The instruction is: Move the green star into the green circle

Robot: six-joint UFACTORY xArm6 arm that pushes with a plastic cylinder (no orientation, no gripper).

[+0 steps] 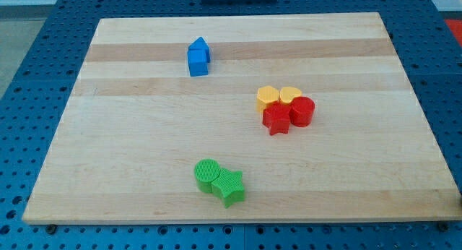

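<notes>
The green star [229, 186] lies near the view's bottom, a little left of centre on the wooden board [130, 134]. It touches the green circle [207, 175], which sits just to its upper left. Only a dark sliver of my tip shows at the view's right edge, near the bottom corner.
Two blue blocks [198, 56] stand together near the view's top, left of centre. At the view's right of centre is a cluster: a yellow hexagon [268, 98], a yellow heart [291, 95], a red star [276, 120] and a red circle [302, 111], all touching. A blue pegboard table [29, 98] surrounds the board.
</notes>
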